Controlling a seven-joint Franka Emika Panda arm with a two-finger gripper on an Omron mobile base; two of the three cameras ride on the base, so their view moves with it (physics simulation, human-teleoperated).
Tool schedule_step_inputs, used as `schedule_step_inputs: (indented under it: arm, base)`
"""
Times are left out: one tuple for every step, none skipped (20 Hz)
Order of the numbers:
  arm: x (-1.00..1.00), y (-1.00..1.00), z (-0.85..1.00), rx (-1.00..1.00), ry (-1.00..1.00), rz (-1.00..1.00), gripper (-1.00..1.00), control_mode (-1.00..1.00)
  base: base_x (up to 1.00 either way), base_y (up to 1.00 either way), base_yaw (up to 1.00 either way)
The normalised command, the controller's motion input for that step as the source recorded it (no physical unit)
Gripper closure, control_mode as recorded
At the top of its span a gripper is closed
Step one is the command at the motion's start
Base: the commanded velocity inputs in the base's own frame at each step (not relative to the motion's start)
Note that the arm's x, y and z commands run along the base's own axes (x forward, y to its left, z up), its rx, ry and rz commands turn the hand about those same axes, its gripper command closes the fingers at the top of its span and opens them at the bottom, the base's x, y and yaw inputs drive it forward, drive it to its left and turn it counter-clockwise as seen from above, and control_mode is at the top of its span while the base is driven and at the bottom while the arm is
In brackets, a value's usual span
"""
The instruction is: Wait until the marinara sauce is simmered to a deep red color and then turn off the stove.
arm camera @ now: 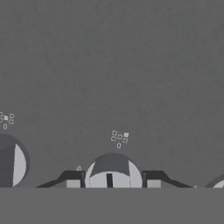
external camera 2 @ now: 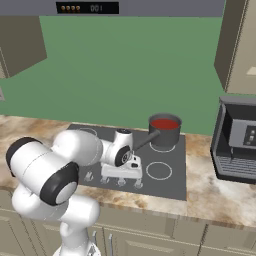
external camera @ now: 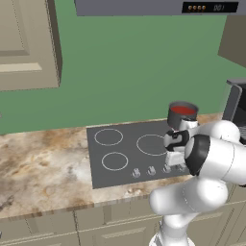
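Observation:
The marinara sauce is a bright red round surface inside a small dark grey pot on the back right burner of the stove. My gripper points down at the knob row along the cooktop's front edge. In the hand view one silver knob sits between my two fingertips, which stand apart close to its sides. The gripper is open. Another knob lies to the left.
A dark coffee machine stands on the brown speckled counter right of the stove. The pot's handle reaches toward my wrist. Wall cabinets hang at the upper left and a range hood panel is overhead.

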Motion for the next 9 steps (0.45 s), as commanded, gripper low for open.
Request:
schedule_step_inputs:
  arm:
    - [0.00, 0.00, 0.00, 0.00, 0.02, -0.22, 1.00, -1.00]
    - [0.00, 0.00, 0.00, 0.00, 0.03, -0.22, 1.00, -1.00]
    - [0.00, 0.00, 0.00, 0.00, 0.02, -0.22, 1.00, -1.00]
    - [0.00, 0.00, 0.00, 0.00, 0.03, -0.21, 1.00, -1.00]
    - [0.00, 0.00, 0.00, 0.00, 0.02, -0.21, 1.00, -1.00]
    - [0.00, 0.00, 0.00, 0.00, 0.02, -0.21, 1.00, -1.00]
    - [0.00, 0.00, 0.00, 0.00, 0.03, -0.21, 1.00, -1.00]
    - [0.00, 0.00, 0.00, 0.00, 0.02, -0.21, 1.00, -1.00]
    - [0.00, 0.00, 0.00, 0.00, 0.02, -0.22, 1.00, -1.00]
  base:
    - [0.00, 0.00, 0.00]
    - [0.00, 0.00, 0.00]
    - [0.00, 0.00, 0.00]
    - [0.00, 0.00, 0.00]
    - [0.00, 0.00, 0.00]
    - [0.00, 0.00, 0.00]
    - [0.00, 0.00, 0.00]
    - [0.00, 0.00, 0.00]
    - [0.00, 0.00, 0.00]
